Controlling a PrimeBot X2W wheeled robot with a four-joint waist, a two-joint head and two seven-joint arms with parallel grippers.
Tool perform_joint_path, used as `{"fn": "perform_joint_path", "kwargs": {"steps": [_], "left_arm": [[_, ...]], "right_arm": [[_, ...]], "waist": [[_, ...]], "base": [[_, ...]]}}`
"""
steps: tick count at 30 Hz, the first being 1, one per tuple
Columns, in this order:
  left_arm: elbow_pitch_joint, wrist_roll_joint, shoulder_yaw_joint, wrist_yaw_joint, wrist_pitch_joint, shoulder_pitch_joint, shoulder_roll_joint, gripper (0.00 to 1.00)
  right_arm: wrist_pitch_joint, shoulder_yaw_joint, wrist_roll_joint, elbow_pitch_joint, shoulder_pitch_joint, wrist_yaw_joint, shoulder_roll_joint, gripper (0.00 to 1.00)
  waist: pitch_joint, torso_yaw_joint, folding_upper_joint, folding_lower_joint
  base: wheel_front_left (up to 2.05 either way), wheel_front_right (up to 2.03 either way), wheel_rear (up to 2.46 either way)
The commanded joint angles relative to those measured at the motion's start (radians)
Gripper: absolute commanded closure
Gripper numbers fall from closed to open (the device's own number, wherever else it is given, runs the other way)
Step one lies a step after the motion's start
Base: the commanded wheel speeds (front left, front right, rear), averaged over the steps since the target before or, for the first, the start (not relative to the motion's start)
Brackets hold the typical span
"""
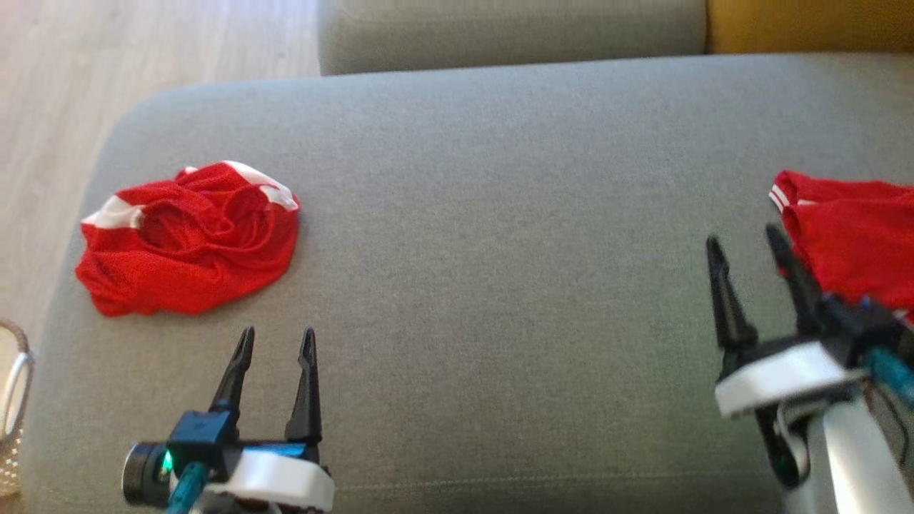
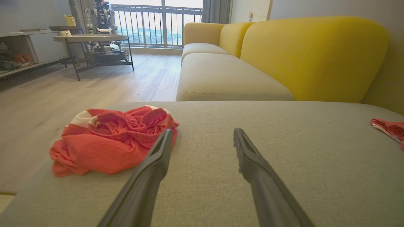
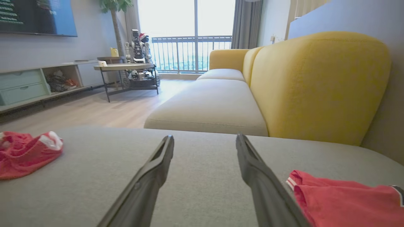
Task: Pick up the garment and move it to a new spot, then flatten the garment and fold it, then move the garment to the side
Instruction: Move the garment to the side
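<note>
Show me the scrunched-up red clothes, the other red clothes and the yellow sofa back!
scrunched-up red garment (image 1: 189, 243), head view, middle of the bunched fabric.
second red garment (image 1: 853, 235), head view, its flat red middle.
yellow backrest (image 2: 315, 56), left wrist view, its front face.

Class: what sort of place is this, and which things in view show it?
Most likely a home living room: a yellow-backed sofa, a wall screen, and a small table on a wooden floor.

A home living room: a yellow-backed sofa (image 3: 318, 85), wood floor (image 2: 94, 82), wall television (image 3: 38, 17), balcony railing (image 3: 189, 52).
</note>
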Motion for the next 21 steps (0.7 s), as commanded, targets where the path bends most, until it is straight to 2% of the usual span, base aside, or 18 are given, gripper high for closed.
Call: {"fn": "perform_joint_path", "kwargs": {"steps": [1, 8, 21], "left_arm": [[-0.039, 0.008, 0.036, 0.005, -0.012, -0.006, -0.006, 0.00], [-0.076, 0.018, 0.048, 0.011, -0.012, 0.030, -0.006, 0.00], [-0.108, 0.035, 0.068, 0.011, -0.012, 0.070, -0.006, 0.00]], "right_arm": [[-0.010, 0.034, 0.012, -0.057, 0.017, 0.000, 0.000, 0.00], [-0.010, 0.058, 0.038, -0.157, 0.165, 0.000, 0.000, 0.00], [-0.010, 0.073, 0.074, -0.174, 0.257, 0.000, 0.000, 0.00]], "waist": [[-0.025, 0.012, 0.0000, 0.0001], [-0.073, 0.010, 0.0000, 0.0001], [-0.108, -0.014, 0.0000, 0.0001]], "base": [[0.00, 0.00, 0.00], [0.00, 0.00, 0.00], [0.00, 0.00, 0.00]]}}
